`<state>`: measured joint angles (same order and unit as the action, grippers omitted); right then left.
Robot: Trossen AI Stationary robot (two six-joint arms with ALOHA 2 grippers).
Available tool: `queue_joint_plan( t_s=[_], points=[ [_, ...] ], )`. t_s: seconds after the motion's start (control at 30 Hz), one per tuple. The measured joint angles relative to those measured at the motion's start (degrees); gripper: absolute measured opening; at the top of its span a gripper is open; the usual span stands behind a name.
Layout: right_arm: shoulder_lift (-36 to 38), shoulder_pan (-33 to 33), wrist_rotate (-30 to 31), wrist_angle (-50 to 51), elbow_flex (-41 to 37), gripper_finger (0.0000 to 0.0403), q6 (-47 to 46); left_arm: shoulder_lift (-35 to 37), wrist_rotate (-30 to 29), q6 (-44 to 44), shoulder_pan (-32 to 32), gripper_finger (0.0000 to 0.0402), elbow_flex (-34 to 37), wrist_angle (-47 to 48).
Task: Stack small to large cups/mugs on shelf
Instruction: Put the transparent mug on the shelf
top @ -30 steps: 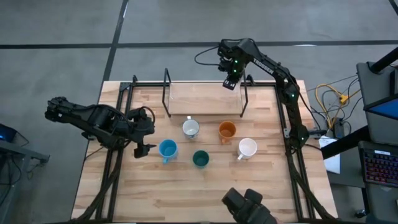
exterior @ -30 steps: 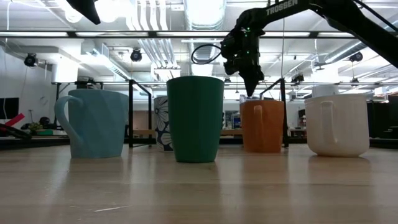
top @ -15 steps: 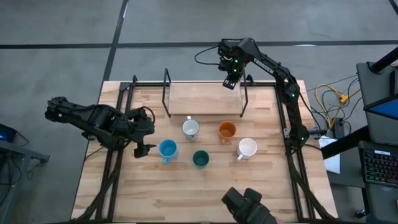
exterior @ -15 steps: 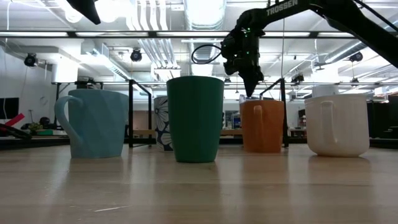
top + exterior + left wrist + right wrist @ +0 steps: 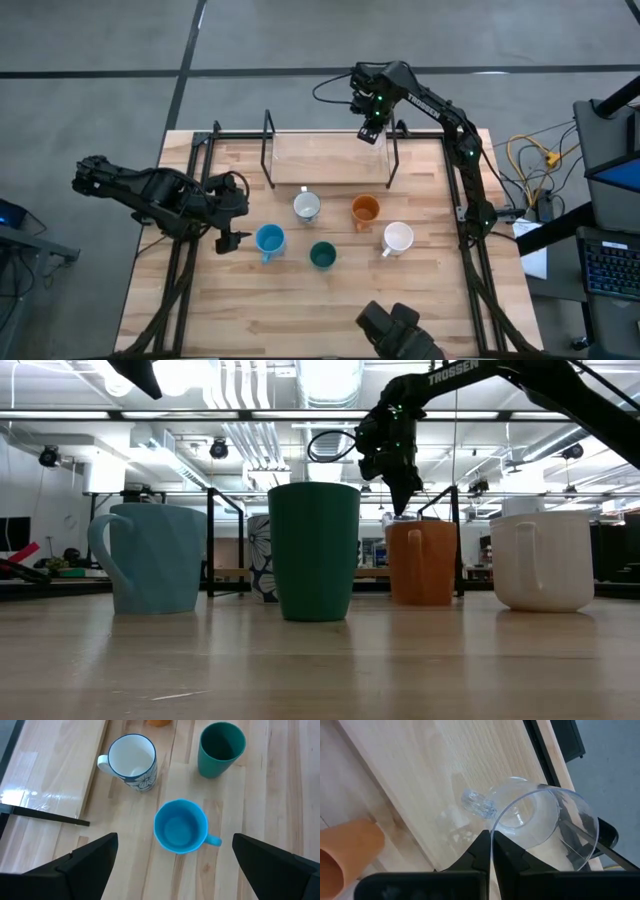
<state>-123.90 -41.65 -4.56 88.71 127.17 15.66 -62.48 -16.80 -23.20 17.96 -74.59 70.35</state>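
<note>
My right gripper is shut on the rim of a small clear glass with a handle. It holds the glass over the right end of the shelf, by a black upright loop. I cannot tell whether the glass touches the plank. The same gripper shows at the table's back. In front of the shelf stand a white flowered mug, an orange mug, a white mug, a teal-green cup and a light blue mug. My left gripper stands open, left of the blue mug.
Black frame rails run along both sides of the table. The shelf's left loop stands upright. Bare wood lies between the cups and the table's front edge. In the low view the cups stand in a row, the teal one nearest.
</note>
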Motion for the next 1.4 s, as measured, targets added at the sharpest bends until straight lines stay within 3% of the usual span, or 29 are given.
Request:
queue_joint_plan(
  t_s=[1.2, 1.4],
  points=[
    [0.1, 0.0, 0.0, -4.5, -5.3, 0.0009, -0.1, -0.1, 0.0, 0.0, 0.0, 0.0379, 0.0, 0.0],
    [0.1, 0.0, -1.5, -4.5, -5.1, 0.0034, -0.2, -0.1, 0.0, 0.0, 0.0, 0.0379, 0.1, 0.0]
  ],
)
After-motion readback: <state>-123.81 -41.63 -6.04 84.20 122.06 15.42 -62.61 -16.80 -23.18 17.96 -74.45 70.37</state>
